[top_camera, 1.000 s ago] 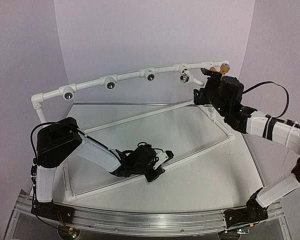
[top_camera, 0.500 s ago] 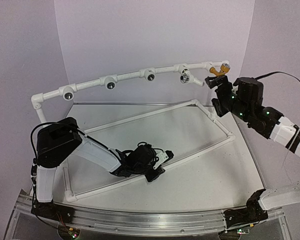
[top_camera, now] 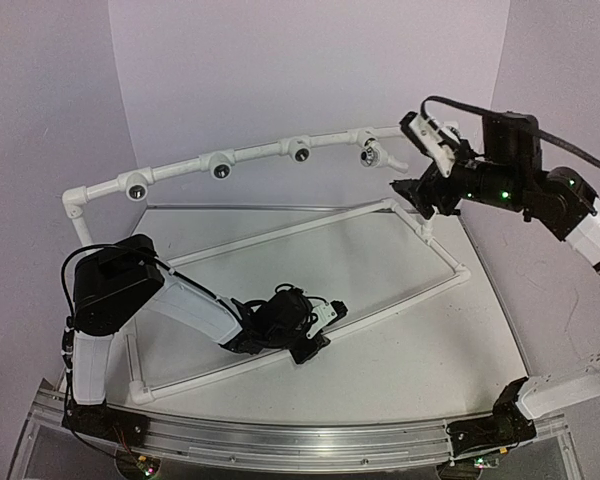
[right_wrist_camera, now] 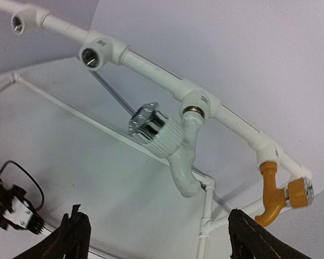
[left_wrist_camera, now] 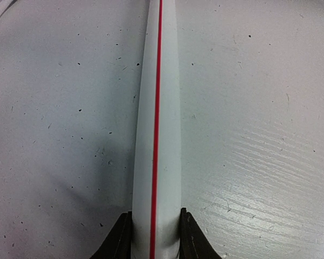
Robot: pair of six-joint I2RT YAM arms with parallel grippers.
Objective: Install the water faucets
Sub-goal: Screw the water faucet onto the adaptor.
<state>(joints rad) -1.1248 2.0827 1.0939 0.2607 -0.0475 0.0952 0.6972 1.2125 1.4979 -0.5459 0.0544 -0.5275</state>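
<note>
Where the raised rail of the white pipe frame (top_camera: 75, 200) arcs across the upper half of the top view, smooth glossy plastic tube joins chunky tee fittings, each with a round dark socket (top_camera: 221, 168) facing outward. White faucet (right_wrist_camera: 170, 143): centre of the right wrist view, screwed into a tee by a brass-coloured collar; ribbed white barrel, chromed lobed handle cap at its left end, smooth bent spout curving downward. Yellow-orange faucet (right_wrist_camera: 274, 195): lower right of the same view, at the rail's end fitting; matte orange bent spout, short barrel capped in chrome. Right gripper (right_wrist_camera: 162, 237): dark, rough-edged fingertips at the bottom corners of its view, jaws spread wide with nothing between them, apart from both faucets; in the top view it hangs at upper right, just beside the rail's end. Left gripper (left_wrist_camera: 155, 237): black jaws pinching a floor pipe (left_wrist_camera: 156, 108) of the frame from both sides, bottom centre of its view; pipe round, white, marked lengthwise with a thin red line. Table (left_wrist_camera: 259, 135): white, finely scored, flecked with dark specks. Walls (right_wrist_camera: 232, 43): plain pale lilac.
</note>
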